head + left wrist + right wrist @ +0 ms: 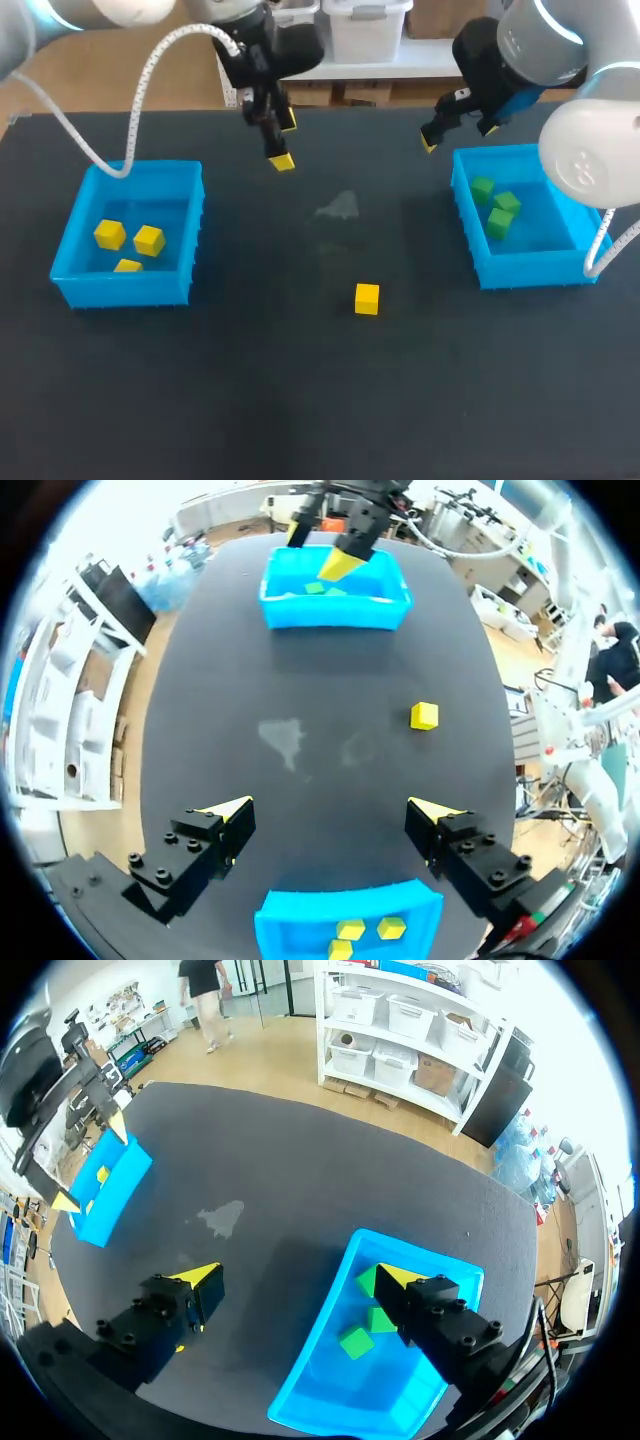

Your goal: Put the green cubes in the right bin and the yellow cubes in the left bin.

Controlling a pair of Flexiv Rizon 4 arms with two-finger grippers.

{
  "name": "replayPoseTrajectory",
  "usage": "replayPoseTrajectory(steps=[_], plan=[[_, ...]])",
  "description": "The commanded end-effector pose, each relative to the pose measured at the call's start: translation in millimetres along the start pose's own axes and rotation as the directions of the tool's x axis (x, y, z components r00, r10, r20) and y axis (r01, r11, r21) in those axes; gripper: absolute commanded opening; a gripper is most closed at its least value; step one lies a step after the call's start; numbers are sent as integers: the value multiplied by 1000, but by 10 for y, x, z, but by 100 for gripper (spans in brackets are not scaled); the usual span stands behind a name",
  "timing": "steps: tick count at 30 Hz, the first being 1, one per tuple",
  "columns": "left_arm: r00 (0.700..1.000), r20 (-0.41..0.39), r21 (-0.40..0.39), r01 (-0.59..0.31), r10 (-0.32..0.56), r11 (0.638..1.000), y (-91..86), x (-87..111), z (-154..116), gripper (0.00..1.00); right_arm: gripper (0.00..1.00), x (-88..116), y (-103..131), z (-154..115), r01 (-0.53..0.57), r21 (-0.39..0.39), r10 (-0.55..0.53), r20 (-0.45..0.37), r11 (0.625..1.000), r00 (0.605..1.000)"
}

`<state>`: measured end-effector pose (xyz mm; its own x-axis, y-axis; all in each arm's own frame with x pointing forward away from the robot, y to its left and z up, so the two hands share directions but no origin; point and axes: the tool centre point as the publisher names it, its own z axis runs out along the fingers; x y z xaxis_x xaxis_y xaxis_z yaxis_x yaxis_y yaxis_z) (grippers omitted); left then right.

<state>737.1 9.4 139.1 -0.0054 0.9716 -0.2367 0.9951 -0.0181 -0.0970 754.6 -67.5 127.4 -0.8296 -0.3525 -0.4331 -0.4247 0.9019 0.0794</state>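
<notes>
No readable text, labels, numbers or signs anywhere on table

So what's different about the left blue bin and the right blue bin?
The left bin holds three yellow cubes; the right bin holds three green cubes. The left bin sits at the table's left side, the right bin at its right side. Both are bright blue, open on top, and the same shape.
</notes>
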Motion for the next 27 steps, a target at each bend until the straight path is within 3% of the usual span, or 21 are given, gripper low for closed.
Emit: replayPoseTrajectory(steps=[1,16,27], plan=[[999,-20,57,-24,25,998,17,-106,36,100,100,3,-2,-3,0,-1,0,0,1000,1000],[991,-23,140,-124,129,982,-356,-303,251,100,100,3,-2,-3,0,-1,0,0,1000,1000],[988,39,192,-157,152,969,-558,-430,330,100,100,3,-2,-3,0,-1,0,0,1000,1000]])
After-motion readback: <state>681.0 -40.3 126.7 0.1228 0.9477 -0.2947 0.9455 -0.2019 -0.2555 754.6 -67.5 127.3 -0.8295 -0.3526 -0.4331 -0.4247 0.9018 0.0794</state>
